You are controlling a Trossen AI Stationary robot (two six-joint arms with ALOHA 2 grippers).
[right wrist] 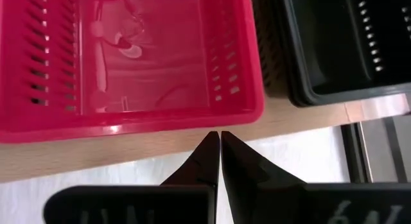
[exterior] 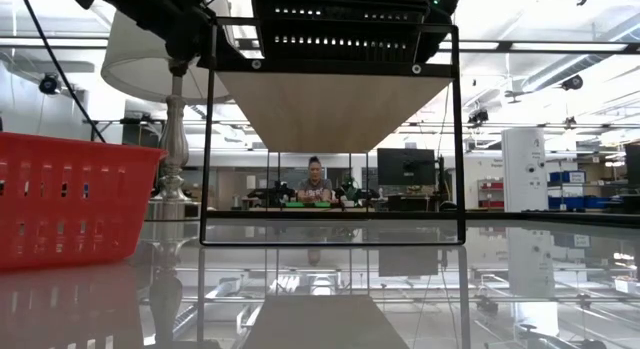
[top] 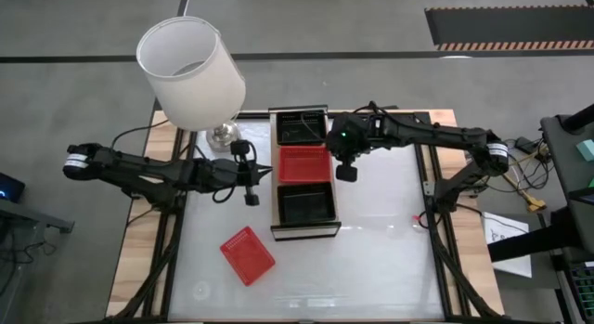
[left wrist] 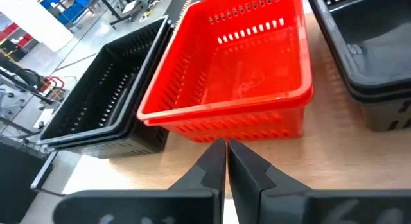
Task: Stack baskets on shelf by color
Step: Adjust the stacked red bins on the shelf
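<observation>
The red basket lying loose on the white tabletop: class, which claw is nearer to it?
Left. The left claw hangs just beyond the loose red basket, beside the shelf; the right claw is across the shelf, farther off.

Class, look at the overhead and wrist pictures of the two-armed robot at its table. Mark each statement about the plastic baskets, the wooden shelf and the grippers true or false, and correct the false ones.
1. A red slotted plastic basket sits in the middle of the long light-wood shelf. True.
2. Black slotted plastic baskets stand at only one end of the shelf. False: black baskets sit at both ends, either side of the red one.
3. A second red plastic basket lies on the white tabletop, off the shelf. True.
4. The left gripper holds a basket. False: its fingers are shut on nothing, short of the red basket.
5. The right gripper is wide open. False: its fingers are shut together.
</observation>
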